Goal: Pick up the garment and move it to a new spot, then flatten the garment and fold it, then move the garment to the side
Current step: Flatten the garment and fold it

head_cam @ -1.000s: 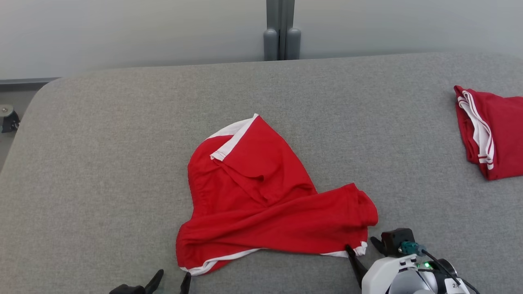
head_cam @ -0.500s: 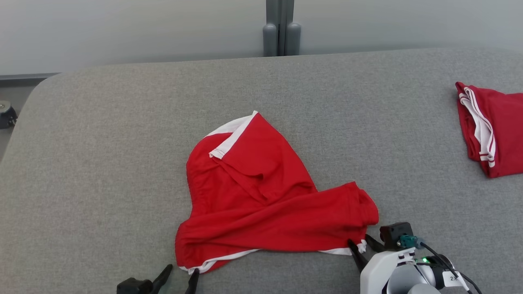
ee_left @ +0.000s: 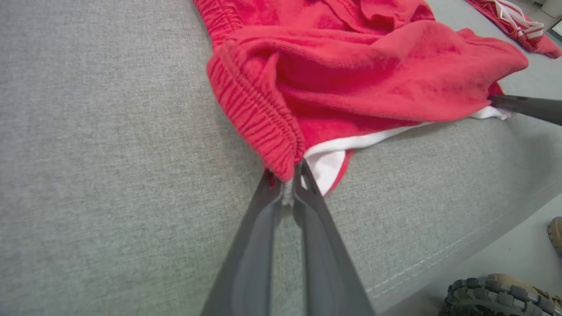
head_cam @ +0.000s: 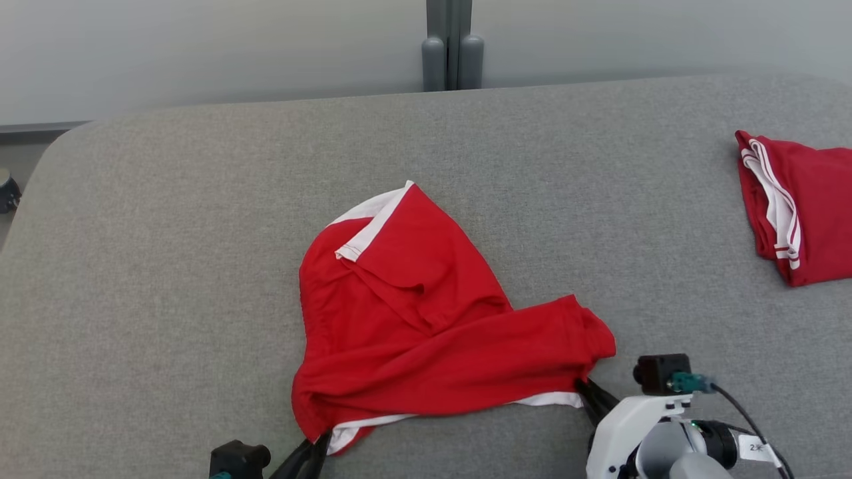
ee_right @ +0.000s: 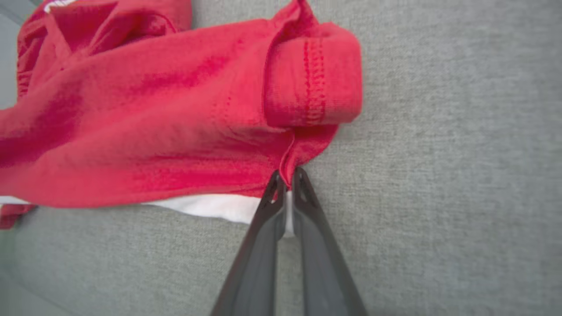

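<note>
A crumpled red garment with white trim lies on the grey bench, about midway along it and toward its near edge. The cloth is bunched. One white-edged flap is turned up toward the far side of the bench, and a thick roll of cloth runs along the near side.

The left fingers are pressed together on the garment's near left corner. They pinch the ribbed elastic band, and a bit of white trim shows just beside their tips. In the head view they come in over the bench's near edge.

The right fingers are likewise closed tight. They nip a red seam at the garment's near right corner, just under a rolled hem and beside the white edging. The head view shows them further right along the same near edge.

A second red garment, folded, rests at the right end of the bench, well apart from the first. A grey post stands behind the bench's far edge.
</note>
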Motion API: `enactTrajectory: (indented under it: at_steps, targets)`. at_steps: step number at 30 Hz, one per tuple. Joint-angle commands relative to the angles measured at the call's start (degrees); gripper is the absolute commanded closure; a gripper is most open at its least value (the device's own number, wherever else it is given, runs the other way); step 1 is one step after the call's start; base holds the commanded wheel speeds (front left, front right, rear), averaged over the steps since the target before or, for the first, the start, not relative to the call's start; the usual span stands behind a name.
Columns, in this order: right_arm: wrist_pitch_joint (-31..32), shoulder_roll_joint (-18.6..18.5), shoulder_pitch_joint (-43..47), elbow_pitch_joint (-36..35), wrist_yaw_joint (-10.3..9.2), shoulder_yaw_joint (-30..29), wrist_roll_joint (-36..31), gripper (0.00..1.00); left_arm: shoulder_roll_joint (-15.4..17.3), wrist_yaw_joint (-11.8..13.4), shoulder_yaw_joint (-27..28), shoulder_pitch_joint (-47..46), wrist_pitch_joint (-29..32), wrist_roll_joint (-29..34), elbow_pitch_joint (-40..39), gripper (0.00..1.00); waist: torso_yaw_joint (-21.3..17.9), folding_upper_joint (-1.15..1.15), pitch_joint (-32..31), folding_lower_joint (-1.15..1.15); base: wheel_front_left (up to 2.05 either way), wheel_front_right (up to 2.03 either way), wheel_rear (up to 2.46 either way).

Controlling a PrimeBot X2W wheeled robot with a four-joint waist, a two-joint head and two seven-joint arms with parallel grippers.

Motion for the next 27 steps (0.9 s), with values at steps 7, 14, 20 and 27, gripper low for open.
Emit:
enactTrajectory:
  at_steps: [7,14,20,27]
  targets:
    - [2.41,-0.73,2.02,-11.32,-0.17,-6.12,20.44,1.00,6.12,0.09,-3.03,2.21,4.83,-10.27,-13.77,1.00,-1.12,0.00,-3.07,0.00,0.00,0.00,0.00]
    - [10.70,-2.87,6.48,-31.88,-0.14,-14.77,32.83,1.00,14.29,0.48,-0.13,4.47,14.06,-21.04,-42.08,1.00,-2.69,0.00,-4.28,0.00,0.00,0.00,0.00]
    - [17.97,-1.67,5.15,-48.34,-0.13,-21.85,38.16,1.00,20.22,4.59,4.22,-0.30,22.43,-26.17,-62.91,1.00,-4.96,0.00,-3.30,0.00,0.00,0.00,0.00]
    - [25.70,-0.57,-8.31,-53.73,-0.13,-27.02,36.30,1.00,22.81,9.98,10.91,-17.72,35.07,-35.44,-67.88,1.00,-8.07,0.00,4.91,0.00,0.00,0.00,0.00]
